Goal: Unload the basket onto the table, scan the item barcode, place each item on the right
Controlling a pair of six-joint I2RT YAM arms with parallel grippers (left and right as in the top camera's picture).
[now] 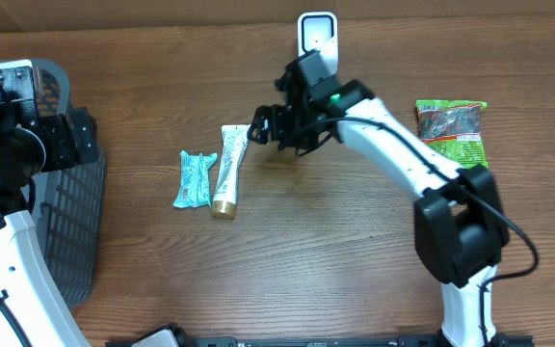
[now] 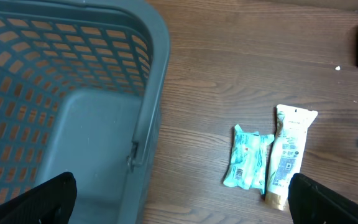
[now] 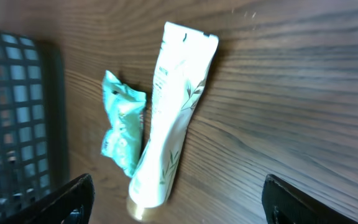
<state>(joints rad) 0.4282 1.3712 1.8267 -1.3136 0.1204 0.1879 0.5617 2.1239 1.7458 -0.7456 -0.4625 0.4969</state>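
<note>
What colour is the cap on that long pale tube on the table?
Gold cap, on the cream plastic tube; clearest in the overhead view.

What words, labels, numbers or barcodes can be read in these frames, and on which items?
No text is legible word for word.
On the tube: small print and a barcode-like patch, too small to read.
On the packet: a printed panel, blurred.
On the green bag: label print, too small to read.
On the scanner: no markings visible.

White arms (image 1: 393, 143), black right hand (image 1: 258, 132), green light (image 1: 335, 97)
</note>
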